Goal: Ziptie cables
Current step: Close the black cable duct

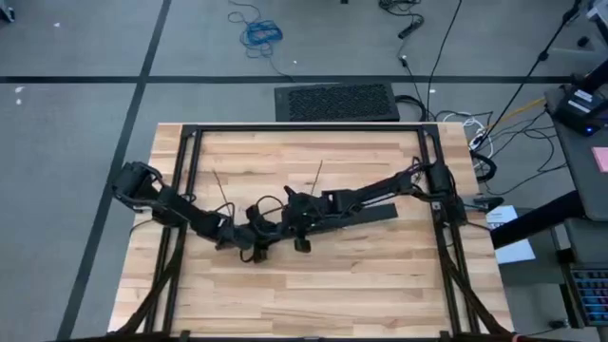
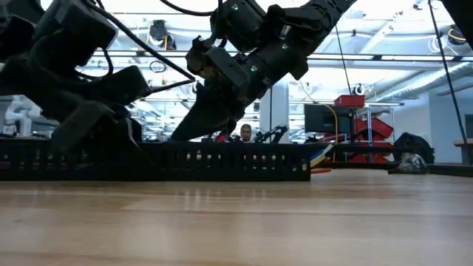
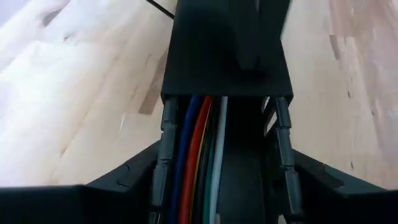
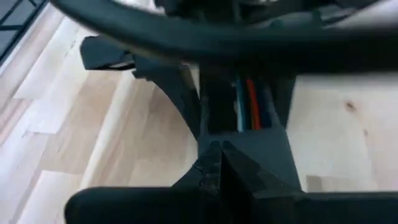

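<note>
Coloured cables (image 3: 198, 163) run lengthwise in the black bar (image 1: 353, 217) mid-tabletop, directly under both grippers. Right gripper (image 4: 219, 163) looks pinched together; left gripper (image 1: 255, 239), equally near, I cannot tell.

Bright, even overhead light; soft shadows; wrist views blurry up close.

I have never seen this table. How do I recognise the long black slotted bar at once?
Look at the wooden table, at the middle where the two dark arms meet. The long black slotted bar lies flat there, running out towards the right arm's side, with the cables inside it. Unlike the arms, it is straight, rests on the wood and has a row of slots along its side.
</note>
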